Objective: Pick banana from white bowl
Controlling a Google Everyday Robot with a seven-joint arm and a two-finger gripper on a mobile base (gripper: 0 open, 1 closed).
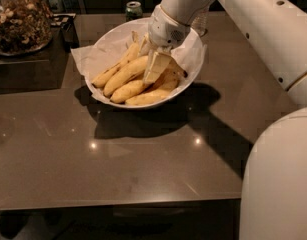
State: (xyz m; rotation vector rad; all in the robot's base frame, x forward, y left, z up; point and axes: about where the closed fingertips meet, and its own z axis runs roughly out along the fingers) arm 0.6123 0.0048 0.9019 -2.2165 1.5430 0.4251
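Glass jar of nuts (20, 19) stands far left on a dark box on the table (118, 174). The banana (115, 66) - the longest - lies at the left inside the white bowl (143, 105). The gripper (155, 66) is lowered among the fruit at the bowl's centre - jaw state cannot be told.

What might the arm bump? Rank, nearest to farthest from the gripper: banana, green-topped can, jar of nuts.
The gripper sits in the white bowl.
1. banana, just left, in the bowl.
2. green-topped can, behind the bowl.
3. jar of nuts, far left.
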